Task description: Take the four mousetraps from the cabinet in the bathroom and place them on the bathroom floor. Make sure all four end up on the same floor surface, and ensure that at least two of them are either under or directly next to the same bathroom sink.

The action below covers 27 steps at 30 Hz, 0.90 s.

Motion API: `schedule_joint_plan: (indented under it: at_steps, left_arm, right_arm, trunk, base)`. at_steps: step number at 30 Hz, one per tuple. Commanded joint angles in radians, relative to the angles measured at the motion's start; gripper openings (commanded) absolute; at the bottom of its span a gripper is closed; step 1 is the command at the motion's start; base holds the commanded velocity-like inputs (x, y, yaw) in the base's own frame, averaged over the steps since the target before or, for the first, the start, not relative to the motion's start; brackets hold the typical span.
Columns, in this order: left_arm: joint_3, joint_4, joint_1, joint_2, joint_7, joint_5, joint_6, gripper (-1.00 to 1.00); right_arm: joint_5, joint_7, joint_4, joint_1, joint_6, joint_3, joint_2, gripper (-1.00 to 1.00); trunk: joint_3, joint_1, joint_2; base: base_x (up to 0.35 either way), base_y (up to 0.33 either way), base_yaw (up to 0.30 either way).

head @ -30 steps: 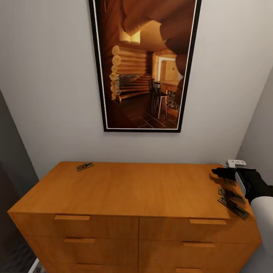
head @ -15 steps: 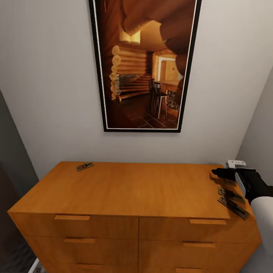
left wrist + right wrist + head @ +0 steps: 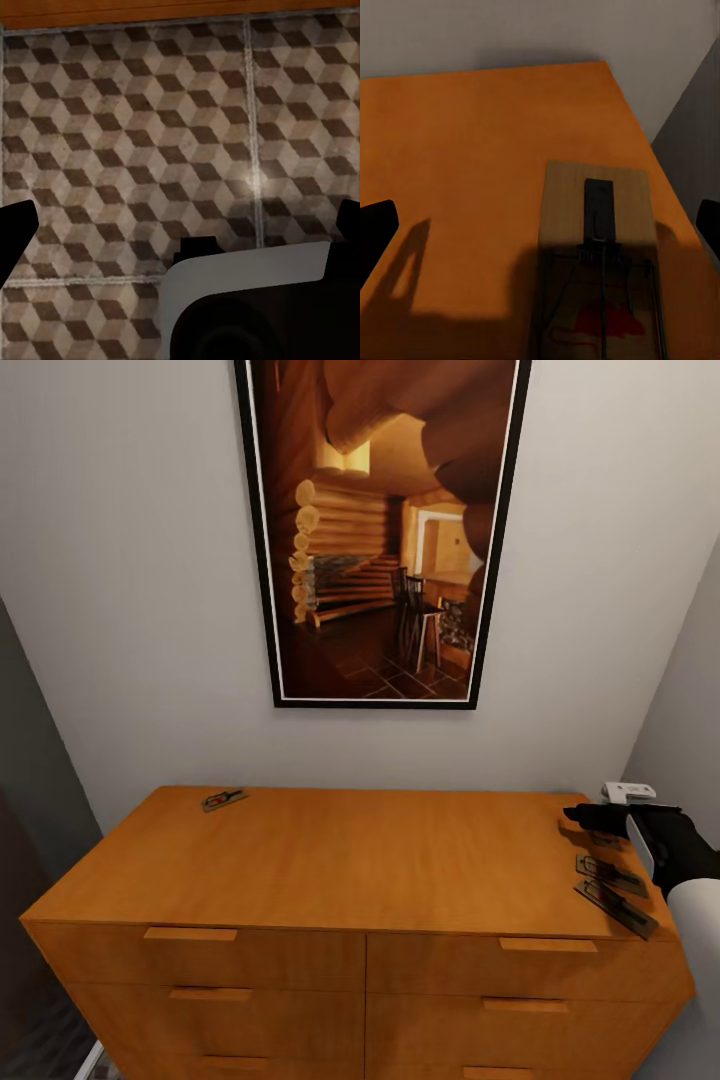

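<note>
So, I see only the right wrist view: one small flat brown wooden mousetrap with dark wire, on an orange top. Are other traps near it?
Observer: Yes. A second mousetrap and a third mousetrap lie nearer the front edge of the low orange-brown wooden cabinet.
Operator: And the fourth?
Observer: The fourth mousetrap lies at the top's back left corner.
Operator: And the left gripper?
Observer: The left gripper is open above the cube-patterned tiled floor.
</note>
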Motion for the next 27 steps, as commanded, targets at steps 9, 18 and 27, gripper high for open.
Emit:
schedule_joint_plan:
  at_steps: [9, 18, 27]
  left_arm:
    - [-0.006, -0.001, 0.000, 0.000, 0.001, 0.000, -0.002, 1.00]
    - [-0.006, -0.001, 0.000, 0.000, 0.001, -0.001, -0.002, 1.00]
    - [-0.006, -0.001, 0.000, 0.000, 0.000, -0.001, -0.002, 1.00]
  right_arm:
    - [0.011, 0.008, 0.015, -0.001, 0.000, -0.006, -0.004, 1.00]
    - [0.011, 0.008, 0.029, -0.001, -0.028, -0.005, -0.007, 1.00]
    - [0.011, 0.008, 0.039, -0.001, -0.032, -0.005, -0.008, 1.00]
  trunk:
    - [-0.001, 0.000, -0.001]
    - [-0.001, 0.000, -0.001]
    - [-0.001, 0.000, -0.001]
  base:
    - [0.000, 0.000, 0.000]
    - [0.000, 0.000, 0.000]
    - [0.000, 0.000, 0.000]
